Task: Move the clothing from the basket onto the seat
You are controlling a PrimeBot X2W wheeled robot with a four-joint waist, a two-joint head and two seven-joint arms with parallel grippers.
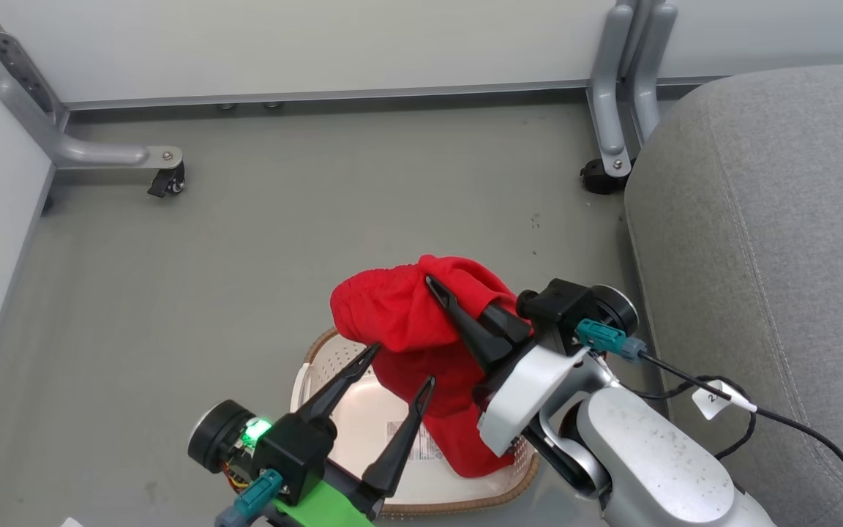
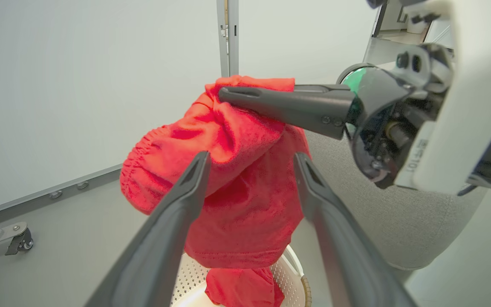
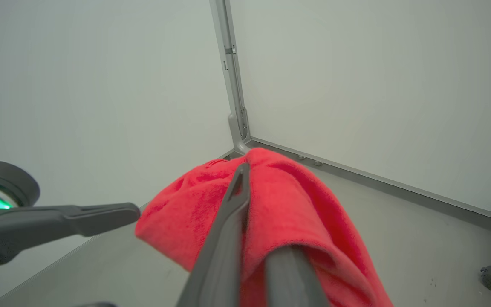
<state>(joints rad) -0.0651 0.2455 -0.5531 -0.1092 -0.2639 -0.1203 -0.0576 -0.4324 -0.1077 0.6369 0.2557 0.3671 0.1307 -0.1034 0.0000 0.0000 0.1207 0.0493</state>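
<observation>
A bright red garment (image 1: 399, 322) hangs above the basket (image 1: 363, 417), with my right gripper (image 1: 440, 289) shut on its upper folds; one finger lies on top and the other is hidden under the cloth. The right wrist view shows the fabric (image 3: 296, 204) draped over the right gripper (image 3: 249, 179). The lower end dangles above the cream perforated basket (image 2: 194, 277), where more red fabric (image 2: 241, 288) shows; whether that is a second garment I cannot tell. My left gripper (image 1: 403, 364) stands open over the basket, close in front of the cloth (image 2: 245, 204), holding nothing. The grey seat (image 1: 758, 219) lies to the right.
Grey floor surrounds the basket. Metal frame legs on casters stand at the back left (image 1: 165, 176) and back right (image 1: 612, 161), close to the seat's corner. White wall panels close the back and left. A black cable with a white tag (image 1: 714, 395) trails over the seat's edge.
</observation>
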